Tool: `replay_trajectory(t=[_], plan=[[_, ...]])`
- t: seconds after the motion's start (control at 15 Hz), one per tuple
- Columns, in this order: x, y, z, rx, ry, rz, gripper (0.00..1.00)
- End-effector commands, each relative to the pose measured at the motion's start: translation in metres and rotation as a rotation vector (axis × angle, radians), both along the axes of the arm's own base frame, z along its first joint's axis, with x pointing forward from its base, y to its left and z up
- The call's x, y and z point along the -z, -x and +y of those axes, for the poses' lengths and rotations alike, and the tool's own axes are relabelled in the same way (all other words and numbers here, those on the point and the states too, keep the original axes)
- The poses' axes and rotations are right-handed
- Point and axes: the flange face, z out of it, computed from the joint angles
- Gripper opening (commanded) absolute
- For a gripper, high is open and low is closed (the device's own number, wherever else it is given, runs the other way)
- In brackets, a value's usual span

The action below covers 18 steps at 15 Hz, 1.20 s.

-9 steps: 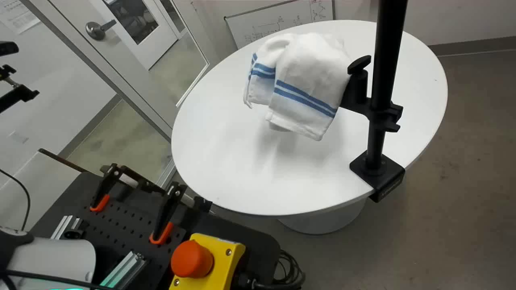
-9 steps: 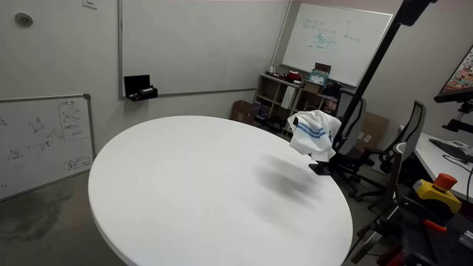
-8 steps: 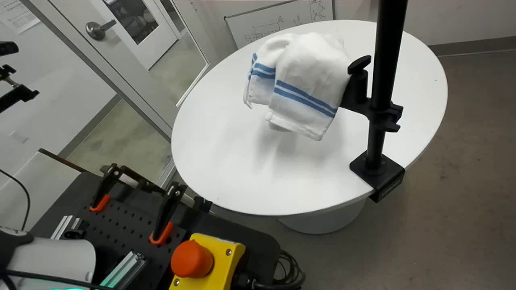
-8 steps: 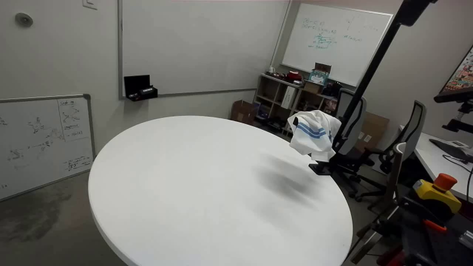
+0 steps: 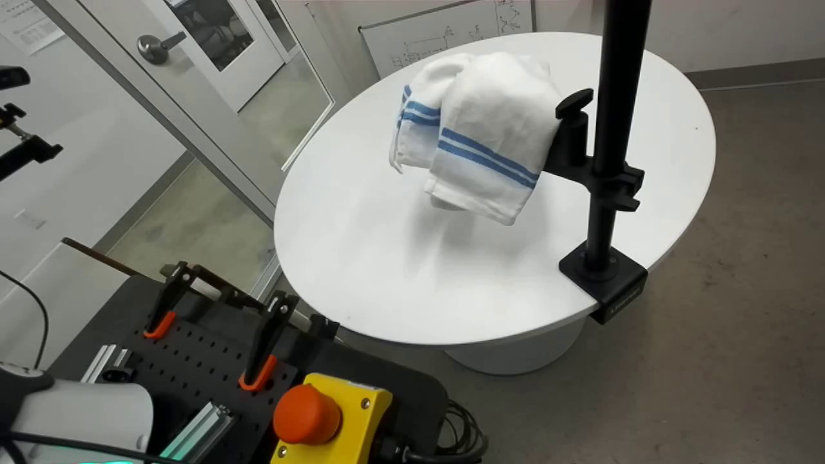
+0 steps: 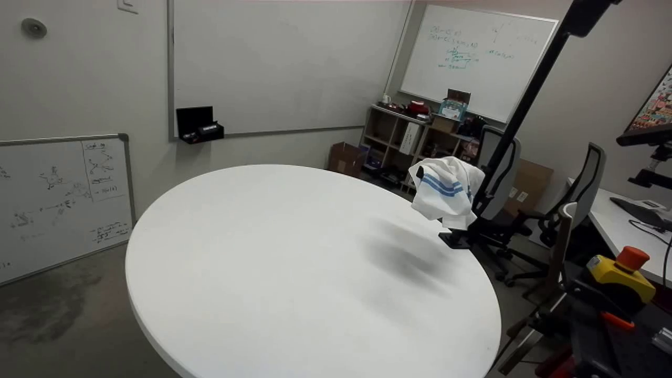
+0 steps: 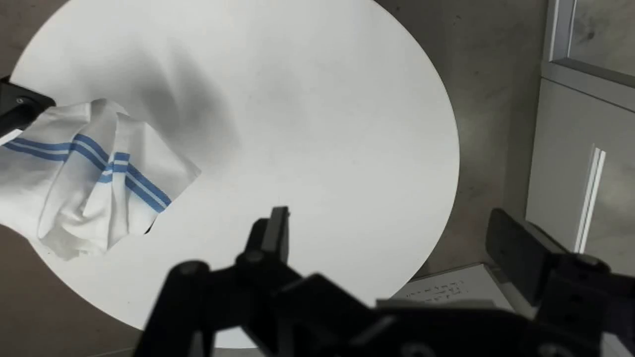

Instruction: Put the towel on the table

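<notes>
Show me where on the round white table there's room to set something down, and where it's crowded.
Widest free patch: the white table from the hanging towel across to the rim facing the low whiteboard. Another stretch lies between the towel and the rim nearest the yellow stop box. Crowded: the edge where the black pole is mounted, beside the towel.

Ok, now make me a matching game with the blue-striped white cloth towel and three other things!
1. white cloth towel with blue stripes
2. tall black pole
3. round orange-red button
4. black two-fingered gripper

A. wide open
B. draped, edges hanging down
C. sitting on a yellow box
D. standing at the edge of a round white table

Pairs: 1-B, 2-D, 3-C, 4-A
</notes>
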Motion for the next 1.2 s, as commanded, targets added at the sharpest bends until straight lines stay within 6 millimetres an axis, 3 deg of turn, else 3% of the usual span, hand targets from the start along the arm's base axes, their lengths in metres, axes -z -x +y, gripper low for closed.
replay_trajectory(t=[0.0, 0.2, 0.4, 0.73, 1.13], plan=[[-0.001, 0.0, 0.0, 0.0, 0.0, 0.001, 1.0], [-0.001, 0.0, 0.0, 0.0, 0.0, 0.001, 1.0], [-0.007, -0.011, -0.013, 0.046, -0.006, -0.016, 1.0], [-0.018, -0.04, -0.074, 0.186, -0.006, -0.033, 1.0], [-0.001, -0.087, -0.144, 0.28, 0.005, -0.013, 1.0]])
